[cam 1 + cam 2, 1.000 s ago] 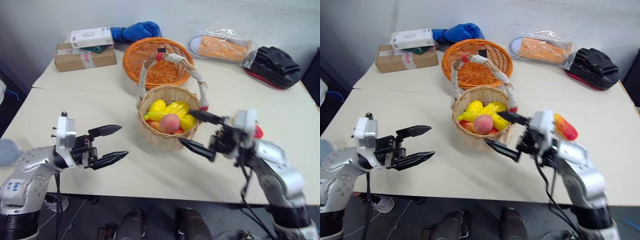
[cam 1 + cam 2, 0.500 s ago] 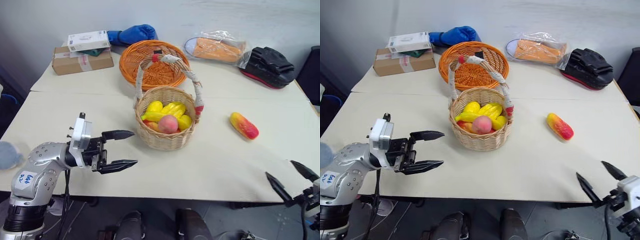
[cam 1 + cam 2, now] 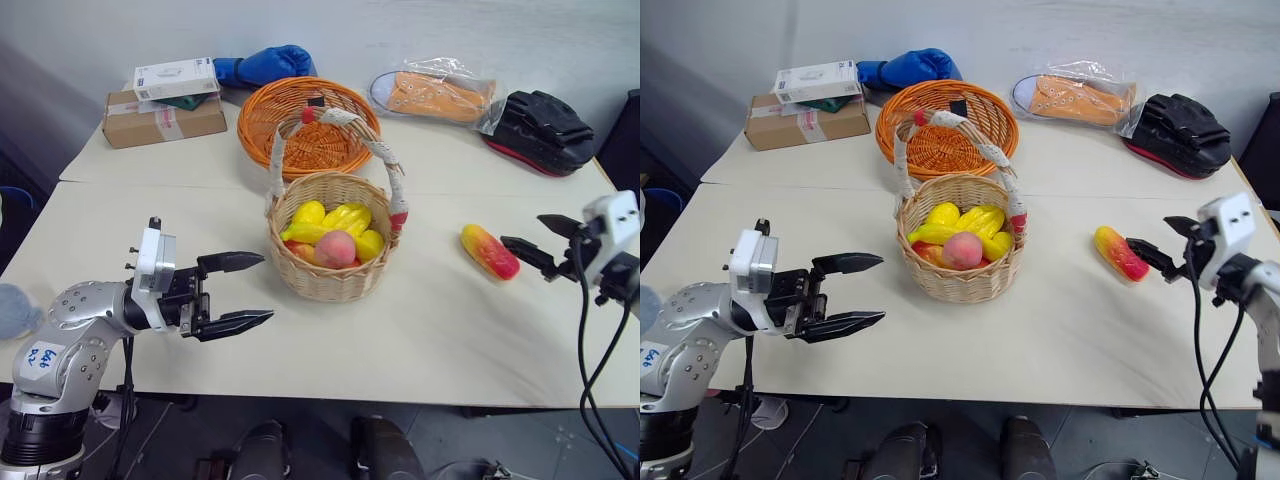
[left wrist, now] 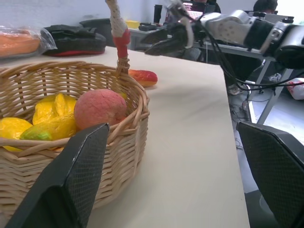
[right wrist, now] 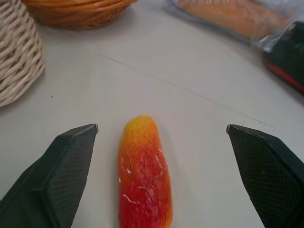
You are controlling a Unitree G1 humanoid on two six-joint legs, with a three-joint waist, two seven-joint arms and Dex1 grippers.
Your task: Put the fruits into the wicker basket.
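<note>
Mango [image 3: 488, 251] lies alone on table [image 3: 420, 330], right of centre in frame, well apart from wicker basket [image 3: 333, 250]. Other fruits [image 3: 335, 233] sit inside basket. Right gripper [image 3: 540, 243] near mango's right side, fingers wide apart, empty. In right wrist view, mango's long side runs straight between fingers. Left gripper [image 3: 236, 293] open, empty, lower left, much farther. Right arm looks best for pick.
</note>
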